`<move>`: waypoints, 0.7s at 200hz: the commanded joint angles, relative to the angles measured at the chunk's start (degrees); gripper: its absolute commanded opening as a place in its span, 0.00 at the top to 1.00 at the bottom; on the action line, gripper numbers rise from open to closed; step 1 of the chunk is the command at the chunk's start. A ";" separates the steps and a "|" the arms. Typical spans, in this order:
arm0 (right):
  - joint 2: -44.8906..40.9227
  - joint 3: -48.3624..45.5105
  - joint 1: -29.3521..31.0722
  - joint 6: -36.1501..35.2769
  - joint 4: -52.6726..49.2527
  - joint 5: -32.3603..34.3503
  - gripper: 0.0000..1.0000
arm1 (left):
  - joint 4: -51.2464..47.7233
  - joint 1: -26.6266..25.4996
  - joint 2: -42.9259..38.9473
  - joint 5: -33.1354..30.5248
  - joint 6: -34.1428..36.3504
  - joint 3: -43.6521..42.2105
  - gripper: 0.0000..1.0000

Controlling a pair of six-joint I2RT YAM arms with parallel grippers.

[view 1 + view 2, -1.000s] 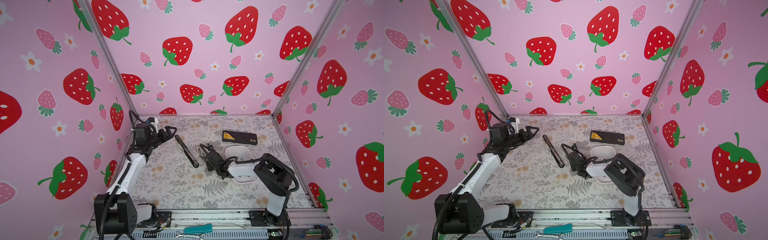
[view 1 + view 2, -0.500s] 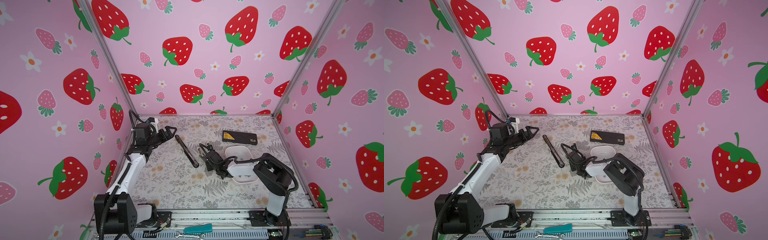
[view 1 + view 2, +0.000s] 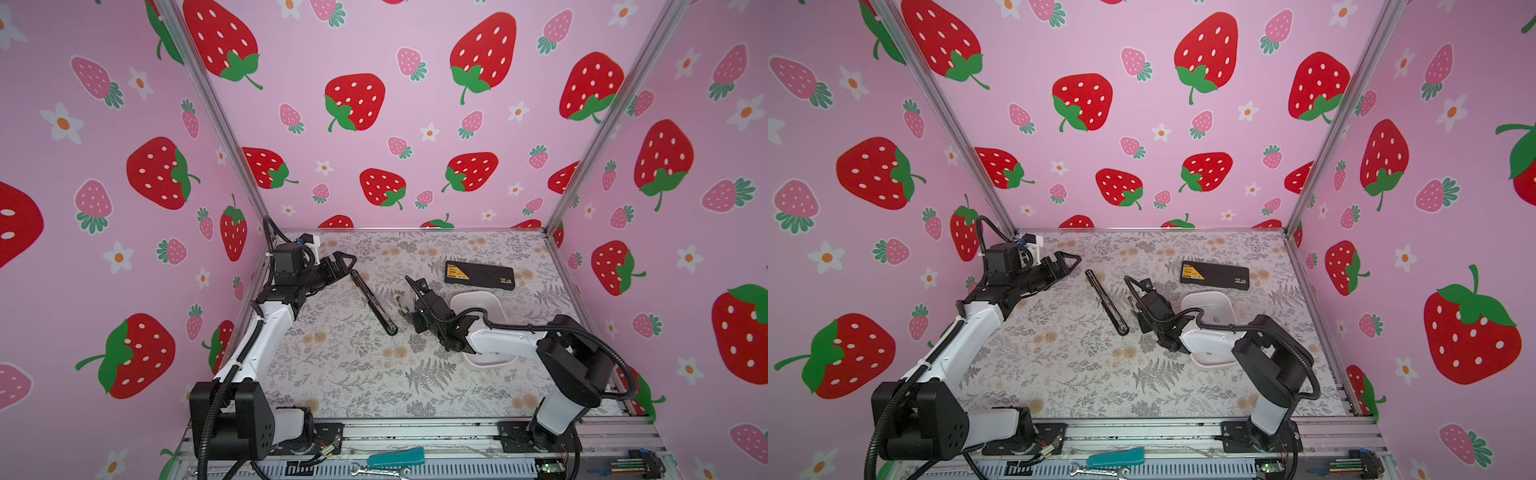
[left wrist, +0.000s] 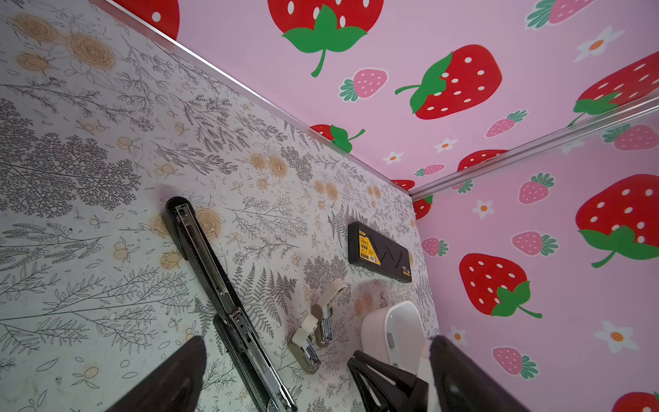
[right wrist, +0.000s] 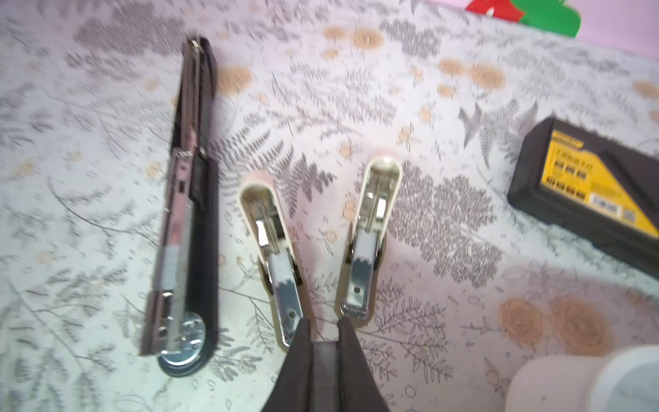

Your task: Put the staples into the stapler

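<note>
A long black stapler [image 3: 374,301] [image 5: 192,199] lies opened flat mid-table. Beside it two small beige staplers [image 5: 274,242] [image 5: 371,228] lie open, each with a pale grey strip in its metal channel. A small grey strip of staples [image 4: 390,337] lies in the white tray [image 3: 478,295]. My right gripper [image 5: 322,321] [image 3: 409,316] hovers low at the near ends of the beige staplers, shut to a narrow slit. A dark ribbed band fills that slit; I cannot tell what it is. My left gripper [image 3: 347,264] stands open by the black stapler's far end.
A black box with a yellow label [image 3: 480,274] lies at the back right. The right arm reaches over the white tray. Pink walls enclose three sides. A teal tool [image 3: 395,457] and a wrench lie on the front rail.
The right gripper's fingers have drawn closer together. The right arm has visibly moved, and the staplers lie as before.
</note>
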 commanded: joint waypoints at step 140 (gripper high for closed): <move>3.23 -5.67 -0.19 -15.05 21.43 -12.82 0.90 | -10.12 -6.91 5.84 -3.86 6.50 9.05 0.01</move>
